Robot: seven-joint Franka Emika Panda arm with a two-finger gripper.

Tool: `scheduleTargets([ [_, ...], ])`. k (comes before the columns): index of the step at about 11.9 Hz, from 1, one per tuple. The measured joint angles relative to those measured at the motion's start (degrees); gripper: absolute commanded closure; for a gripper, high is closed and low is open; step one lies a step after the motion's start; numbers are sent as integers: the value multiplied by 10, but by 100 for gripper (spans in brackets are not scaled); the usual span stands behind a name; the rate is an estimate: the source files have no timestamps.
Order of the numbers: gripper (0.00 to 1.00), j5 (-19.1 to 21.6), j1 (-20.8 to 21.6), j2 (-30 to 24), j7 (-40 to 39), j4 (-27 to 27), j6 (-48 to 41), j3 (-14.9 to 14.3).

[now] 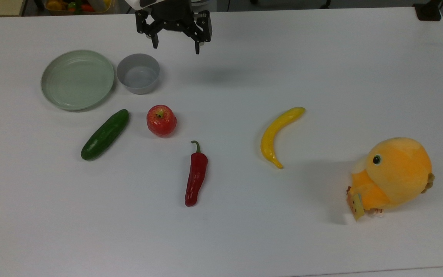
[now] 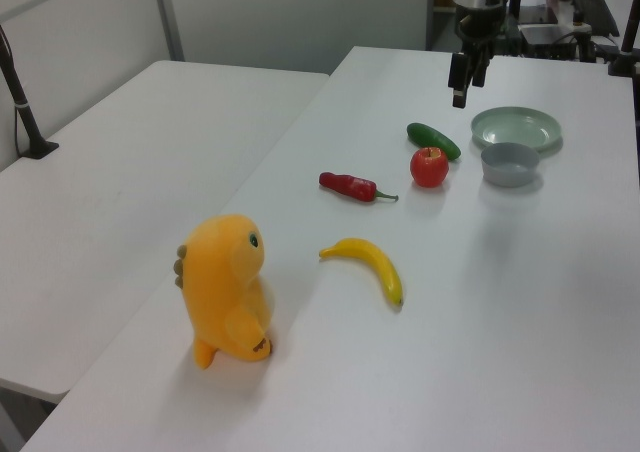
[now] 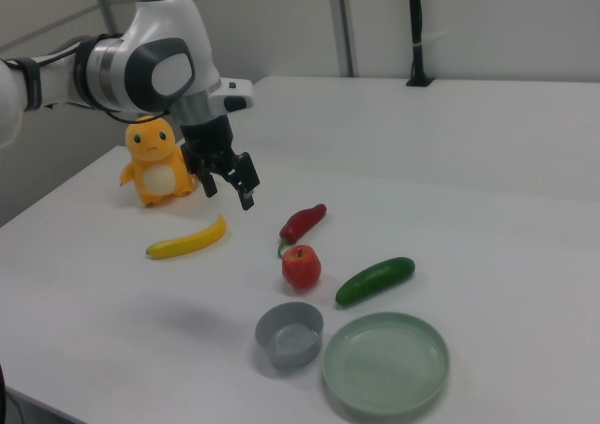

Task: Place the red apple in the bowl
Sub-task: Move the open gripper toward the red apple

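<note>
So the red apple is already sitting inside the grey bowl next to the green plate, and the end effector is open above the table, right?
Not quite. The red apple lies on the table, outside the empty grey bowl, as the top view shows. The rest holds: the bowl is beside the green plate, and the end effector is open above the table.

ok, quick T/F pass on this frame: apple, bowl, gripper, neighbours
1. The red apple is already in the bowl. False: it sits on the table, apart from the empty bowl.
2. The gripper is open and holds nothing. True.
3. The bowl stands next to the pale green plate. True.
4. In the top view, the cucumber lies to the apple's right. False: it lies to the apple's left there; the red chili pepper lies lower right.
5. The yellow banana is touching the apple. False: the two are well apart.
</note>
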Motion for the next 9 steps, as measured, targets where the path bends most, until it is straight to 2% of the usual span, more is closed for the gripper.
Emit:
scheduleTargets([
  [9,0,0,-1,26,0,30,-1,0],
])
